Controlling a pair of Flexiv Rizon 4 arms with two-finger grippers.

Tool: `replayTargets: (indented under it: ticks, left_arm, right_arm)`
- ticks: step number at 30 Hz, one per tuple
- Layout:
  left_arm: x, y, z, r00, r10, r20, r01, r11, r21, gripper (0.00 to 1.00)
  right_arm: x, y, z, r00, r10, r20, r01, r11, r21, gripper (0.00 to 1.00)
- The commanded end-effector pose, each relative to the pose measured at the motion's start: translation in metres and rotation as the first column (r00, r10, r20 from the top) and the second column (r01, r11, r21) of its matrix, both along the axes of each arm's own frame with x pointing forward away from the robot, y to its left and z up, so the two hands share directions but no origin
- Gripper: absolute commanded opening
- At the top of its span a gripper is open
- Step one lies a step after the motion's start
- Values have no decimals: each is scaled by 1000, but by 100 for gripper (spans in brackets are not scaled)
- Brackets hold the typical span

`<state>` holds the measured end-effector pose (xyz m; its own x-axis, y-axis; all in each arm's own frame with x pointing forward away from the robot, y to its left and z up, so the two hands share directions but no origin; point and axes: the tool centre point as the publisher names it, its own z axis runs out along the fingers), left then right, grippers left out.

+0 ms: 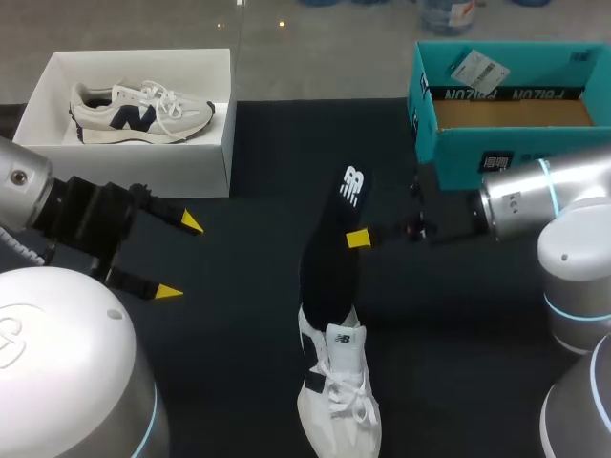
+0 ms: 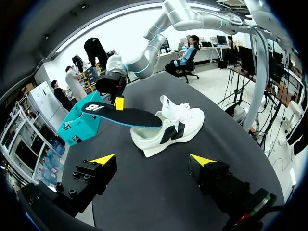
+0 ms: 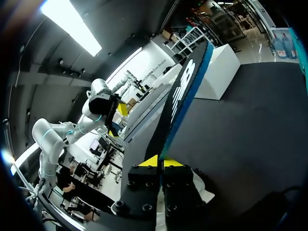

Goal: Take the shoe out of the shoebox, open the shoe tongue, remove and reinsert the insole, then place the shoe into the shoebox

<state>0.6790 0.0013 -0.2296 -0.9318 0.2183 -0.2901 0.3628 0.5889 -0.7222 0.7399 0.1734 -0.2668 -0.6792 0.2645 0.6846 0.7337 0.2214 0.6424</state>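
Observation:
A white shoe (image 1: 339,386) with dark side marks lies on the black table near the front middle. A black insole (image 1: 334,239) with a blue underside slants up from the shoe's opening. My right gripper (image 1: 359,238) is shut on the insole's edge about midway along it. In the right wrist view the insole (image 3: 180,101) runs out from between the yellow tips of the right gripper (image 3: 160,162). My left gripper (image 1: 179,258) hangs open and empty at the left. In its own view the left gripper (image 2: 153,160) faces the shoe (image 2: 168,127) and the insole (image 2: 122,115) from a distance.
A white shoebox (image 1: 224,143) at the back left holds a second, cream shoe (image 1: 143,110) with a dark side mark. A teal box (image 1: 449,143) with a brown inside stands at the back right, just behind my right arm.

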Motion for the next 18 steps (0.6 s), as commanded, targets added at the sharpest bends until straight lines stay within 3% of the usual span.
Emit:
replayTargets:
  ticks: [1, 11, 18]
  left_arm:
    - [0, 0, 0, 1000, -1, -2, 1, 1000, 2, 100]
    - [0, 0, 0, 1000, -1, -2, 1, 1000, 2, 100]
    - [0, 0, 0, 1000, -1, -2, 1, 1000, 2, 100]
  right_arm:
    - [8, 1, 4, 1000, 15, 1, -15, 1000, -20, 0]
    - [14, -3, 7, 997, 55, 53, -51, 996, -77, 0]
    - [6, 1, 4, 994, 58, 92, -49, 994, -94, 0]
